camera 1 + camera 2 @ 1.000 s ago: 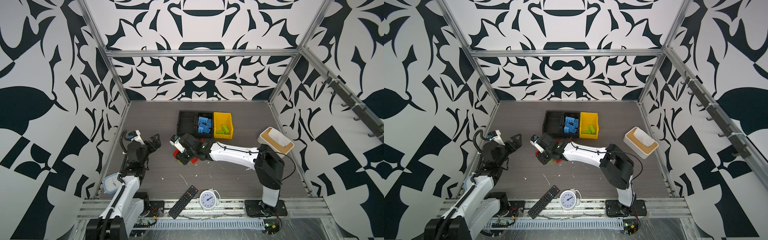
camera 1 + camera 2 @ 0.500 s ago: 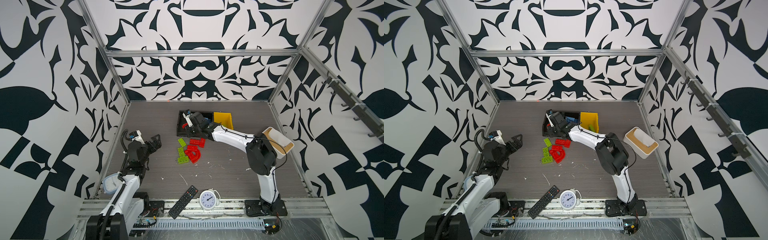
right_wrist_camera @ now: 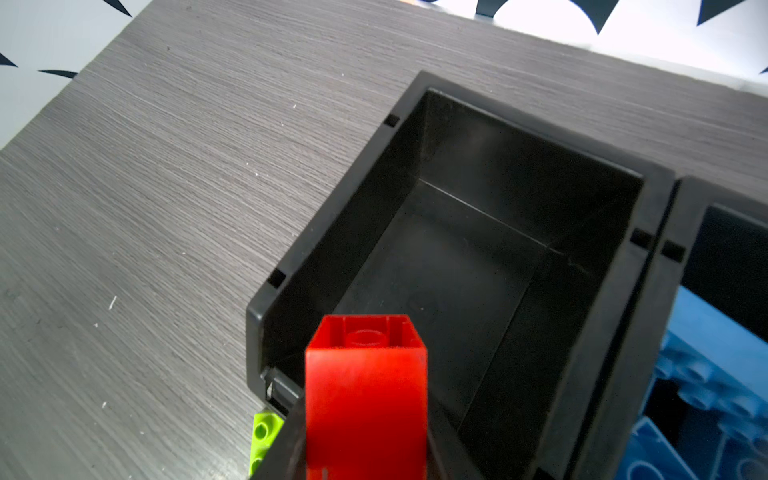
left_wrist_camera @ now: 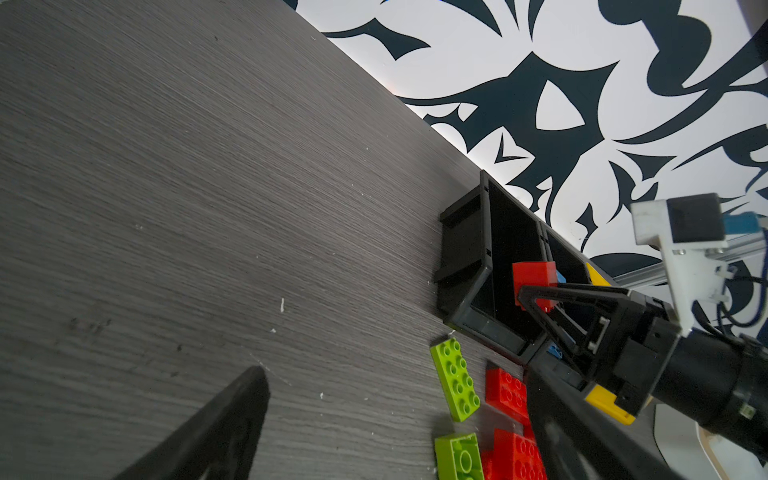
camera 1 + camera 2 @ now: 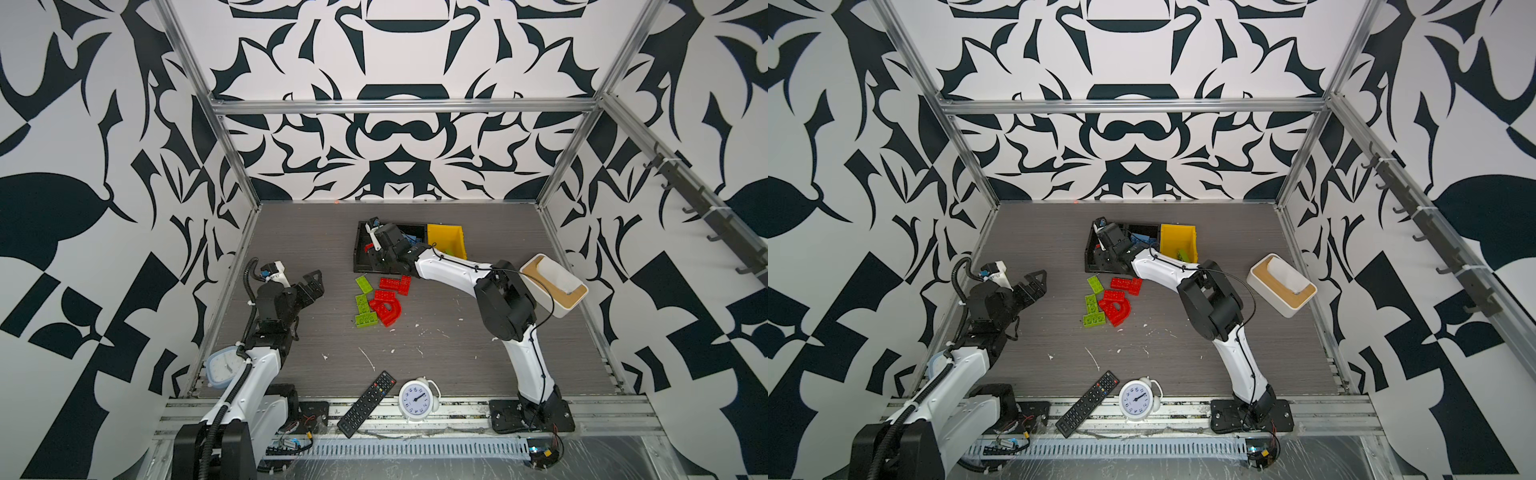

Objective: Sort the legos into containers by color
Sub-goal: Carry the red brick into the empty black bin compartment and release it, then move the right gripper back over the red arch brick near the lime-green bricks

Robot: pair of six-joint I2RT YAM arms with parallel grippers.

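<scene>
Red brick (image 3: 365,395) pinched in R claw (image 4: 530,297), hanging over the leftmost black bin (image 3: 374,199) nr the table's (image 5: 457,353) far edge. Loose red/green bricks (image 5: 380,301) lie mid-table. L claw (image 5: 316,282) spread open by the left edge.

There are three containers: two joined black bins (image 3: 478,137) and one yellow bin (image 5: 446,235). On the table lie three lime green legos (image 5: 363,284) and at least four red legos (image 5: 389,284), one of them a red arch (image 5: 394,311). One more red brick (image 3: 365,395) is up over a black bin. Blue legos (image 3: 706,353) lie in the second black bin, too heaped to count, and at least one green piece (image 5: 1183,254) shows in the yellow bin. There are two clocks, a round white clock (image 5: 415,397) and a pale blue clock (image 5: 220,365), plus one remote (image 5: 368,403) and one white box (image 5: 557,299).
</scene>
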